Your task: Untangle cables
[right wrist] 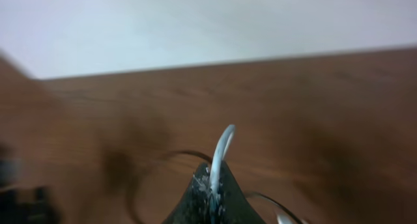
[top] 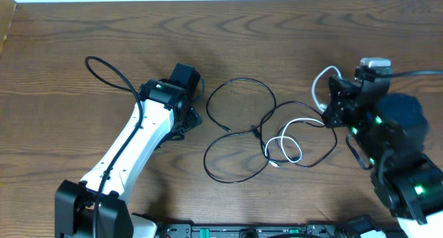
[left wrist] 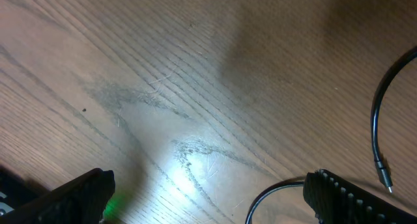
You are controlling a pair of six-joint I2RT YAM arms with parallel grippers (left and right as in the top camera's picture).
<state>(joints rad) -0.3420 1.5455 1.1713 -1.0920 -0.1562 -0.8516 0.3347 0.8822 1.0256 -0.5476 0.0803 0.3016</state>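
The right gripper [right wrist: 212,191] is pinched shut on the white cable [right wrist: 221,149], which curls up from between its fingers; that wrist view is too blurred to follow it further. The left gripper [left wrist: 208,198] gapes wide on nothing, only fingertips in frame, the plug of a black cable [left wrist: 374,123] just beside one finger.
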